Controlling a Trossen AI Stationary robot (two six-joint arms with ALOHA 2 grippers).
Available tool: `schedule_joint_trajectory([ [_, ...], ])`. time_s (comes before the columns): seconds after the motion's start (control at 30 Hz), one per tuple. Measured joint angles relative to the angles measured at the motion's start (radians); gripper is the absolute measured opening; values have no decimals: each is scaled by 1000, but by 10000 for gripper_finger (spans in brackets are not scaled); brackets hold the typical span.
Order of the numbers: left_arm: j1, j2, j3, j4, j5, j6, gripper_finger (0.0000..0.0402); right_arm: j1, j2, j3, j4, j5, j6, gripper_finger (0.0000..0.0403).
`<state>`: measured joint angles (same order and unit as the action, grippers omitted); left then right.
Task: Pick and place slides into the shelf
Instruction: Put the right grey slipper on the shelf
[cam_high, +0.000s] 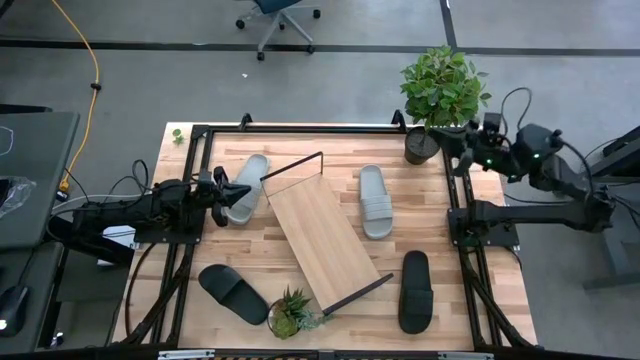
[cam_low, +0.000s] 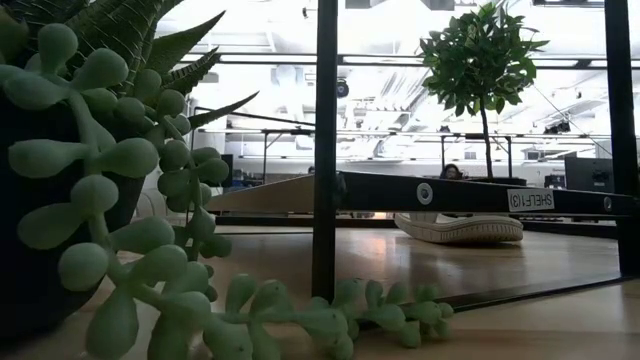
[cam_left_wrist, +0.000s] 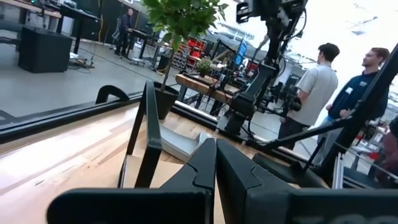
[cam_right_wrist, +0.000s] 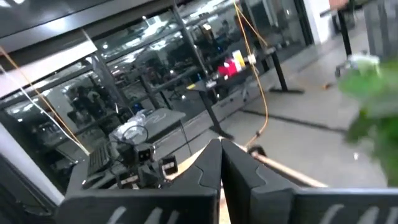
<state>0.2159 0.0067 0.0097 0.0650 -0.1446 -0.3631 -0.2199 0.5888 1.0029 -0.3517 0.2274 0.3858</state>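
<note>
The shelf (cam_high: 322, 232), a light-wood board with black rod ends, lies slantwise on the middle of the table. One light grey slide (cam_high: 248, 187) lies to its left and another (cam_high: 375, 201) to its right. Two black slides (cam_high: 232, 293) (cam_high: 415, 290) lie near the front edge. My left gripper (cam_high: 236, 190) is shut and level, its tips over the left grey slide's edge (cam_left_wrist: 180, 146); no contact shows. My right gripper (cam_high: 458, 148) is shut and raised high at the far right beside the potted plant. Its fingers (cam_right_wrist: 219, 152) face the room.
A tall potted plant (cam_high: 440, 90) stands at the table's far right corner. A small succulent (cam_high: 290, 315) sits at the front edge by the shelf's near end, and fills the low view's left (cam_low: 110, 180). People (cam_left_wrist: 314, 87) stand beyond the table.
</note>
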Motion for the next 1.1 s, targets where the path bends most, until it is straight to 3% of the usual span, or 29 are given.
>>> schedule_joint_trajectory([
  [0.13, 0, 0, 0, 75, -25, -71, 1, 0, 11, 69, -12, -22, -68, 0],
  [0.3, 0, 0, 0, 405, -146, -150, 1, 0, 11, 96, -18, -42, -81, 0],
  [0.43, 0, 0, 38, 667, -227, -19, 1, 0, 13, 96, -34, -44, -81, 0],
  [0.53, 0, 0, 137, 687, -249, 119, 1, 0, 26, 96, -49, -44, -81, 0],
  [0.63, 0, 4, 273, 550, -249, 240, 1, 0, 42, 96, -55, -44, -81, 0],
  [0.8, 0, 38, 550, 106, -248, 329, 1, 0, 66, 95, -56, -53, -81, 0],
  [1.1, 0, 260, 984, -398, -276, 431, 1, 0, 89, 94, -48, -48, -89, 0],
])
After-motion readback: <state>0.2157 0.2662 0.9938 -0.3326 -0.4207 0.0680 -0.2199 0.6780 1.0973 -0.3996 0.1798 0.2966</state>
